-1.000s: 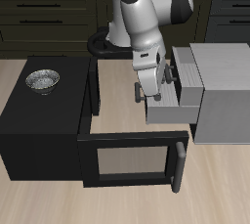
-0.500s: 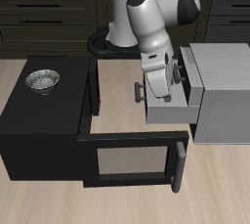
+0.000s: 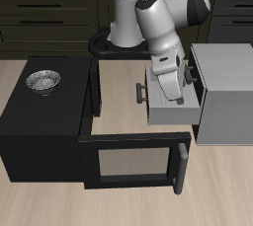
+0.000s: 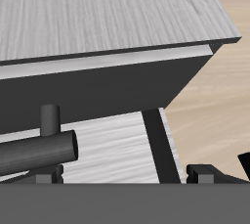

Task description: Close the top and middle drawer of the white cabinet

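The white cabinet (image 3: 229, 77) stands beside the black box. Its top drawer (image 3: 196, 70) is pushed in nearly flush, and my gripper (image 3: 170, 88) sits right at its front. The middle drawer (image 3: 174, 110) sticks out toward the black box, its dark bar handle (image 3: 141, 92) at the end. The wrist view shows the cabinet's top (image 4: 107, 13), the top drawer's shaded front (image 4: 98, 81), a dark handle bar (image 4: 39, 150) and the middle drawer's pale inside (image 4: 107, 152). My gripper (image 4: 122, 177) looks open, holding nothing.
A black box (image 3: 40, 121) stands beside the cabinet, its windowed door (image 3: 128, 161) swung open toward the table's front edge. A metal bowl (image 3: 42, 79) rests on the box. A dark round stand (image 3: 99, 44) sits at the back.
My gripper has moved toward the cabinet, and the top drawer has slid in with it. The middle drawer has stayed pulled out.
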